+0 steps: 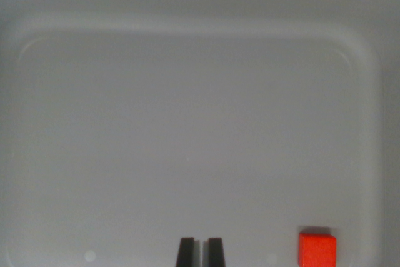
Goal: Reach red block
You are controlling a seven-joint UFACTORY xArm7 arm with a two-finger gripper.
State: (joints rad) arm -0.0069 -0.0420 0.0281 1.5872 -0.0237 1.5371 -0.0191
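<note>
A small red block (317, 249) lies on the floor of a white plastic bin (200, 23), near the bin's lower right corner in the wrist view. My gripper (200, 251) shows only as two dark fingertips at the bottom middle of the picture. The tips stand close together with just a thin gap and hold nothing. The block sits to the wrist view's right of the fingertips, well apart from them and at about the same height in the picture.
The bin's raised walls run along the top, left and right of the view, with rounded corners. The bin's floor is plain white around the block.
</note>
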